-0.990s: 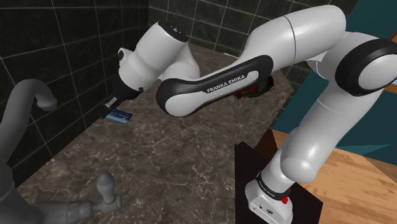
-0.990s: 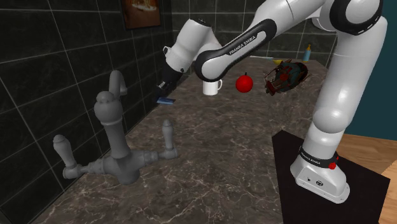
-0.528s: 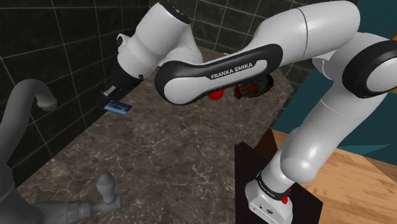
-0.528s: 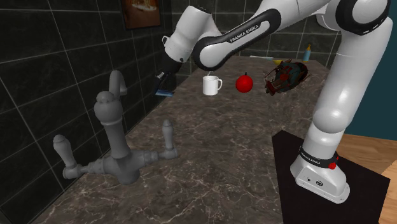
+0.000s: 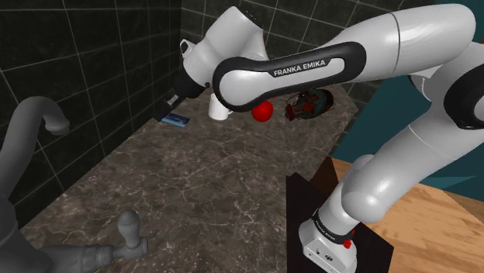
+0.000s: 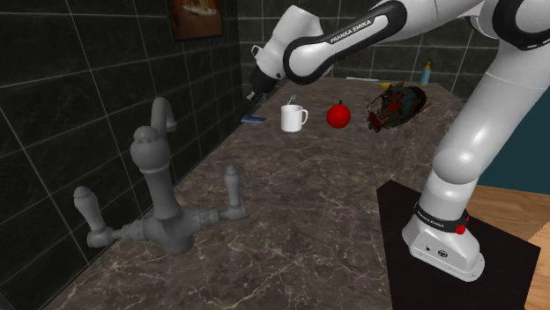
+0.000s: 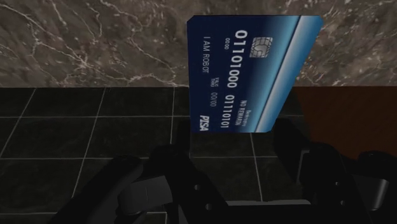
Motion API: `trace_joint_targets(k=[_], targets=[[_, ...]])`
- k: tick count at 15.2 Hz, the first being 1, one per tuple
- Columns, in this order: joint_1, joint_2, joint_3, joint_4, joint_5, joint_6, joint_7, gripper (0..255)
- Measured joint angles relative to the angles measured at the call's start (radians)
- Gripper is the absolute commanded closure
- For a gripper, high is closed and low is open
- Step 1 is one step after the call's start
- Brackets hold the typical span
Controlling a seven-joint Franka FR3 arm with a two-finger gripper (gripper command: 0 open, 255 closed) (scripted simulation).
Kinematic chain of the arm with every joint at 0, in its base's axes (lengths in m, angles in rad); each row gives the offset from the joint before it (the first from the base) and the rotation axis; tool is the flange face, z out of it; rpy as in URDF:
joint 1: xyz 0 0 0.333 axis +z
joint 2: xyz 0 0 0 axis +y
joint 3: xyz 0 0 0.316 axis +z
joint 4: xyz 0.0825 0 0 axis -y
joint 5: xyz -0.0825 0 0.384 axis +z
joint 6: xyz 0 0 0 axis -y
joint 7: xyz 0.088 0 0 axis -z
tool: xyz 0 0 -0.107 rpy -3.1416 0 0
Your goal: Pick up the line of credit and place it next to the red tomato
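Observation:
The credit card (image 7: pixel 251 73) is dark blue with white digits and a chip, and it lies roughly flat between my fingers. My black gripper (image 7: pixel 235 137) is shut on its lower end. In the shoulder view the card (image 5: pixel 177 119) hangs just above the dark marble counter (image 5: pixel 194 186) near the tiled wall, under the gripper (image 5: pixel 172 107). The red tomato (image 5: pixel 263 112) lies further along the counter, beyond a white mug (image 5: pixel 219 110). In the second exterior view the card (image 6: pixel 253 119) is left of the mug (image 6: pixel 291 117) and the tomato (image 6: pixel 338 114).
A grey tap (image 6: pixel 154 176) with two handles stands at the counter's near end. A dark, multi-coloured object (image 6: pixel 397 104) lies to the right of the tomato. Black tiled walls (image 5: pixel 93 62) border the counter. My stand (image 5: pixel 333 225) sits at the shoulder view's lower right.
The gripper has lifted the card off the counter and carried it along the wall towards the mug and tomato. The mug, once hidden by the arm, now shows in both exterior views.

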Motion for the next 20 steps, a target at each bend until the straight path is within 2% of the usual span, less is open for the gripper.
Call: trace_joint_targets(k=[3,8,12,20], targets=[[0.011,-0.057,-0.073,-0.065,0.092,-0.002,-0.130,255],[0.019,-0.134,-0.191,-0.129,0.188,-0.041,-0.308,255],[0.015,-0.168,-0.291,-0.168,0.238,-0.066,-0.449,255],[-0.020,-0.213,-0.478,-0.195,0.285,-0.148,-0.691,255]])
